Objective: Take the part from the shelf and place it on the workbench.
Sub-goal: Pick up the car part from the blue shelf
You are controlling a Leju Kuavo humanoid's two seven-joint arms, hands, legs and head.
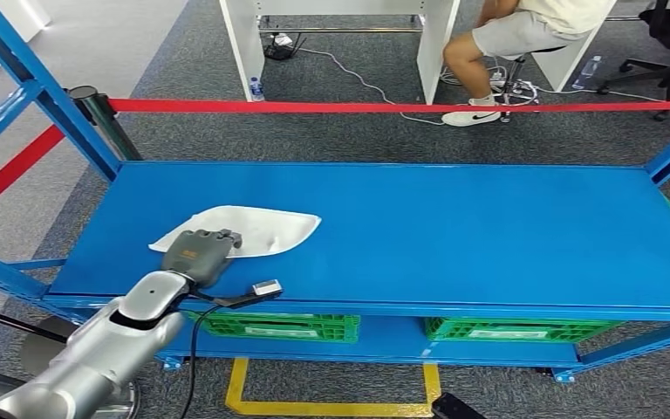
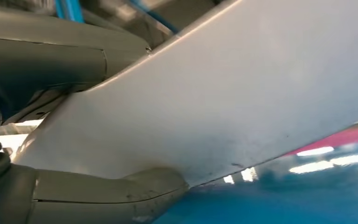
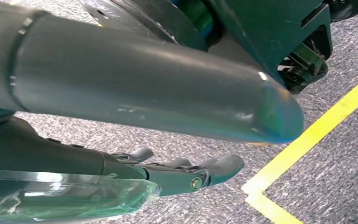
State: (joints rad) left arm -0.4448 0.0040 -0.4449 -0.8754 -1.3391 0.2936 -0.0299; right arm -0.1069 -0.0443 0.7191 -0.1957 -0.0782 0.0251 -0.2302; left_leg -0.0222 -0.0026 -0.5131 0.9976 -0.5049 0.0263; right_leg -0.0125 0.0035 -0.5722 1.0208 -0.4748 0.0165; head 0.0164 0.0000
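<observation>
The part [image 1: 257, 229] is a flat white curved panel lying on the left half of the blue shelf top [image 1: 488, 236]. My left hand [image 1: 199, 253] sits over its near left end. Close up, the white part [image 2: 223, 93] runs between the grey thumb [image 2: 107, 193] and the fingers [image 2: 51, 60], which clamp it just above the blue surface. My right hand [image 3: 121, 93] hangs over grey carpet with its dark fingers [image 3: 205, 170] stretched out and nothing in them.
Blue uprights [image 1: 44, 92] frame the shelf's corners. Green crates [image 1: 270, 327] stand on the lower level. Behind run a red barrier tape [image 1: 401, 106] and a black post [image 1: 96, 109]; a person [image 1: 506, 35] sits at a white desk. Yellow floor marking [image 1: 331, 406] lies in front.
</observation>
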